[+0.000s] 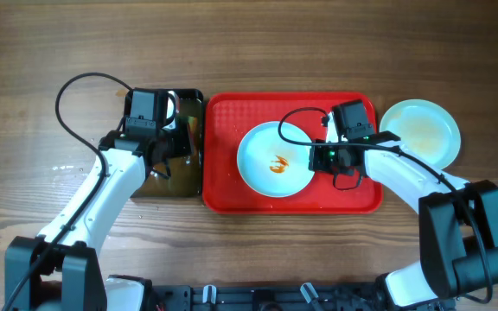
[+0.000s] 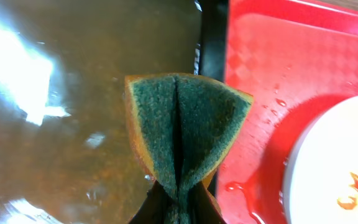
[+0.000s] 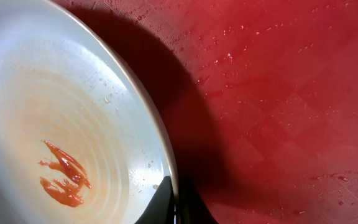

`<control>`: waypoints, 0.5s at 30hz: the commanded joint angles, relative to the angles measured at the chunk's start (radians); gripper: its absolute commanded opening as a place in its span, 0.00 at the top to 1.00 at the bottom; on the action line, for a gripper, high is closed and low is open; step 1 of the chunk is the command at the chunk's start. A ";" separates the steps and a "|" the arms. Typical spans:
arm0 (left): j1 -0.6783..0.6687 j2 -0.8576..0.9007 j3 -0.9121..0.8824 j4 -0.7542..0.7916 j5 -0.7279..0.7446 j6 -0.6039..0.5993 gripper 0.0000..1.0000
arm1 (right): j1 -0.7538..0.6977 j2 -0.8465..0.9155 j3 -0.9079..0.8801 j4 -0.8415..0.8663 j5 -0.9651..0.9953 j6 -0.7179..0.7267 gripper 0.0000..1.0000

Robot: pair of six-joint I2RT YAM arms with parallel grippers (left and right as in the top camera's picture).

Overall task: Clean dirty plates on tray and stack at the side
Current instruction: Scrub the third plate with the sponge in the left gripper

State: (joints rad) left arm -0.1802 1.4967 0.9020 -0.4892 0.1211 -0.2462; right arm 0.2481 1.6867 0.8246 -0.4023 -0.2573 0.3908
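Observation:
A dirty plate point(image 1: 275, 160) with an orange sauce smear point(image 1: 278, 163) lies on the red tray point(image 1: 223, 194). My right gripper point(image 1: 316, 156) is shut on this plate's right rim; the wrist view shows the fingers point(image 3: 176, 208) pinching the rim with the plate point(image 3: 55, 124) tilted above the wet tray point(image 3: 278, 112). Another plate point(image 1: 420, 132) lies on the table right of the tray. My left gripper point(image 1: 164, 155) is shut on a folded green and yellow sponge point(image 2: 182, 127) over the black basin of brown water point(image 2: 61, 124). The third plate is not in view.
The black basin point(image 1: 193, 105) stands against the tray's left edge. The tray's floor is wet with droplets point(image 2: 244, 186). Cables loop over both arms. Bare wooden table point(image 1: 249, 52) lies behind and in front of the tray.

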 commanded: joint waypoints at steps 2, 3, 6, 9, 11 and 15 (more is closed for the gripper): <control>0.006 -0.011 0.000 0.008 0.142 -0.002 0.96 | 0.000 0.025 -0.011 -0.003 0.108 -0.024 0.95; 0.006 -0.011 0.000 0.016 0.181 -0.002 0.96 | 0.000 0.025 -0.011 -0.002 0.108 -0.024 0.96; 0.002 -0.010 0.000 0.058 0.320 -0.053 0.96 | 0.000 0.025 -0.011 -0.002 0.106 -0.024 0.96; -0.037 0.006 0.000 0.130 0.403 -0.077 0.96 | 0.000 0.025 -0.011 -0.002 0.100 -0.024 0.96; -0.078 0.040 0.000 0.178 0.407 -0.144 0.96 | 0.000 0.025 -0.011 -0.003 0.100 -0.024 0.96; -0.185 0.142 0.000 0.313 0.472 -0.242 0.96 | 0.000 0.025 -0.011 -0.002 0.100 -0.024 0.96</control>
State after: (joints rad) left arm -0.3019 1.5719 0.9009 -0.2371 0.5095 -0.3965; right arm 0.2485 1.6867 0.8253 -0.4019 -0.2539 0.3870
